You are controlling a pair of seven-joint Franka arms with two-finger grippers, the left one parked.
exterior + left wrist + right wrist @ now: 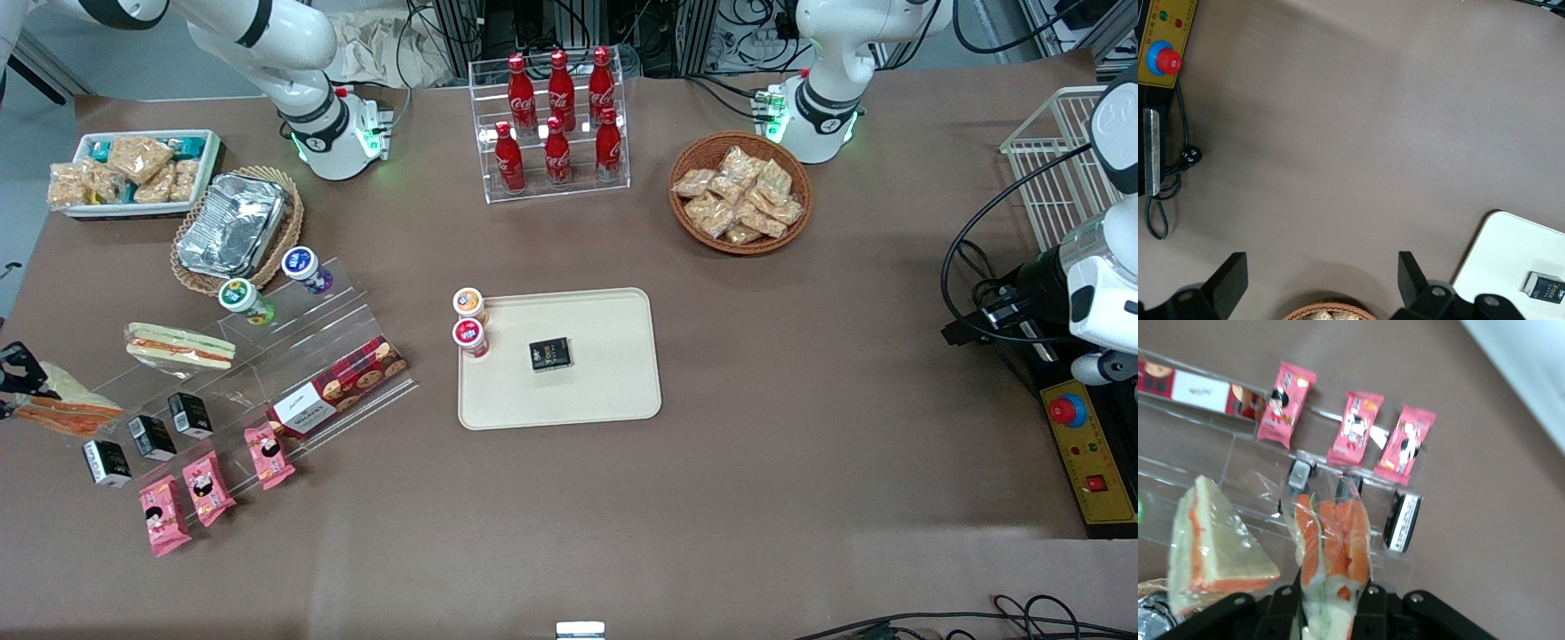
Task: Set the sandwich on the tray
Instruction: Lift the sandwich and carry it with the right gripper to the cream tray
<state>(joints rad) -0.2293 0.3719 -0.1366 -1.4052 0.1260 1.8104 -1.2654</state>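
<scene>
My right gripper [16, 375] is at the working arm's end of the table, shut on the sandwich [69, 411], a clear-wrapped wedge of white bread with orange-red filling. In the right wrist view the sandwich [1335, 543] is clamped between the black fingers [1373, 603] of the gripper [1331, 593], above the clear acrylic stand [1245, 463]. The cream-beige tray [605, 396] lies in the middle of the table, well away toward the parked arm; its corner shows in the left wrist view [1501, 257].
A black box [550, 354] lies on the tray, with two small cups [469, 320] at its edge. The acrylic stand [293, 356] holds a longer flat sandwich [180, 347], black boxes, pink packets [204, 487] and a biscuit box. A foil container [233, 224] sits nearby.
</scene>
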